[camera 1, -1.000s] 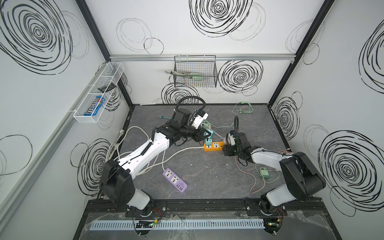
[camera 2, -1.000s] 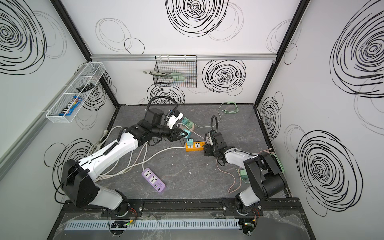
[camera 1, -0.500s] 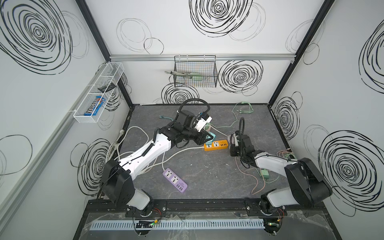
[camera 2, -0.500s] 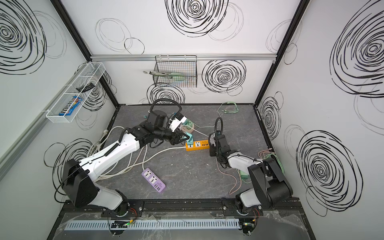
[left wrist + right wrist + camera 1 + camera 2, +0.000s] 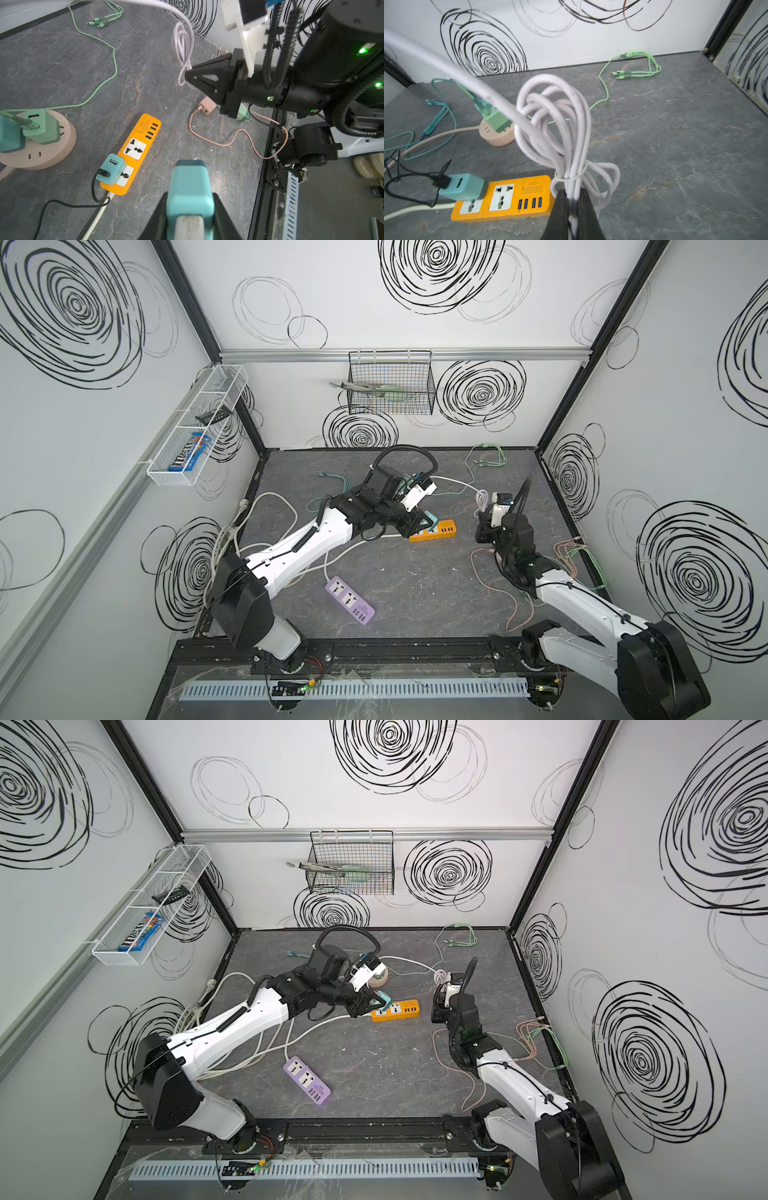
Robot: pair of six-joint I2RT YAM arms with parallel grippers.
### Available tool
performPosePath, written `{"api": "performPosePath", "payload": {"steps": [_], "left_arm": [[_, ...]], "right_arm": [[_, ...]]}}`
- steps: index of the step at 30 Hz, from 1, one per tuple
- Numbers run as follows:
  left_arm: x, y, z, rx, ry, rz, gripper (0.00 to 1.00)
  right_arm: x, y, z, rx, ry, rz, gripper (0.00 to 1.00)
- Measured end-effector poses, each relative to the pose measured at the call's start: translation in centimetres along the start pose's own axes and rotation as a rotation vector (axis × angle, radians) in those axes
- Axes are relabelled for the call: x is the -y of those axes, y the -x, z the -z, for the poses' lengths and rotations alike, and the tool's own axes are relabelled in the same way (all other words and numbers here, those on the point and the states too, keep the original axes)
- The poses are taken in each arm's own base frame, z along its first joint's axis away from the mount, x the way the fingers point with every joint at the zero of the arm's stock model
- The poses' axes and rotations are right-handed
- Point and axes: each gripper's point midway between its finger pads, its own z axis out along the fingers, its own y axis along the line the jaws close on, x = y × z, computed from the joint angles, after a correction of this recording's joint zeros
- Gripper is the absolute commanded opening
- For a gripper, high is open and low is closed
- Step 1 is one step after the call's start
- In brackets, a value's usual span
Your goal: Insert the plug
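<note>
Left wrist view is showing the left pincer (image 5: 190, 204) pinching a teal plug (image 5: 190, 187) between its black fingers (image 5: 160, 209), with a pale cord leaving the plug's near end. The plug is hanging above the grey bench (image 5: 62, 62), close to the orange power strip (image 5: 145, 126) but apart from it. That strip is lying flat, its row of USB ports at the far end. A teal USB adapter (image 5: 111, 169) with a black lead is sitting in the socket nearest the strip's cord, and the neighbouring socket (image 5: 135, 148) is standing free. Off to one side a round pink socket hub (image 5: 41, 160) is carrying a green charger (image 5: 40, 126).

Right wrist view is showing the right pincer (image 5: 573, 199) pressed together on a lilac cable bundle (image 5: 572, 166), tied with a thin band just above the fingertips (image 5: 560, 205) and looping up from them. The bundle is hanging just beside the USB end of the orange strip.

Both top views are showing the left pincer (image 5: 424, 522) over the cord end of the orange strip (image 5: 399, 1011), while the right pincer (image 5: 482, 512) is holding its bundle off to the strip's right. A purple power strip (image 5: 349, 600) is lying nearer the front edge, well apart from both arms.
</note>
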Motion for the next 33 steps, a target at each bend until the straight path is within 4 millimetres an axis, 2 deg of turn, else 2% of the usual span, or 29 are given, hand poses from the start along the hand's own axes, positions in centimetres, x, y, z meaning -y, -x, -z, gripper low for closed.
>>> {"api": "performPosePath", "payload": {"steps": [4,8,12,16,19,22,26,27,29,31,33], "left_arm": [[0.0,-0.8,-1.7,-0.037,0.036,-0.043,0.0],[-1.2,-2.1,-4.6,-0.108,0.08,-0.064,0.0],[-2.8,-3.0,-7.2,-0.173,0.139,-0.094,0.0],[-3.5,-3.8,-8.2,-0.225,0.179,-0.13,0.0],[-3.5,-3.3,-8.3,-0.224,0.194,-0.154,0.0],[-3.5,-2.1,-8.0,-0.205,0.206,-0.179,0.0],[-3.9,0.2,-8.1,-0.169,0.237,-0.224,0.0],[-4.1,0.7,-8.3,-0.164,0.245,-0.236,0.0],[-4.7,1.6,-9.1,-0.155,0.26,-0.263,0.0],[-5.2,2.0,-10.1,-0.16,0.268,-0.279,0.0],[-5.9,2.0,-11.3,-0.174,0.268,-0.288,0.0]], "right_arm": [[2.3,1.6,-0.2,0.046,-0.045,-0.041,0.0],[4.1,3.2,-1.0,0.071,-0.069,-0.091,0.0],[4.9,4.9,-2.2,0.09,-0.069,-0.127,0.0],[5.3,6.2,-2.8,0.119,-0.066,-0.138,0.0],[5.5,7.8,-3.4,0.15,-0.051,-0.127,0.01],[6.2,10.4,-4.3,0.196,-0.051,-0.098,0.03],[7.6,14.1,-6.6,0.247,-0.084,-0.04,0.07],[8.0,14.6,-7.4,0.249,-0.094,-0.026,0.1],[9.2,14.9,-9.3,0.234,-0.118,0.001,0.29],[10.4,14.1,-11.2,0.192,-0.138,0.02,0.56],[11.5,12.6,-13.1,0.112,-0.148,0.027,0.69]]}}
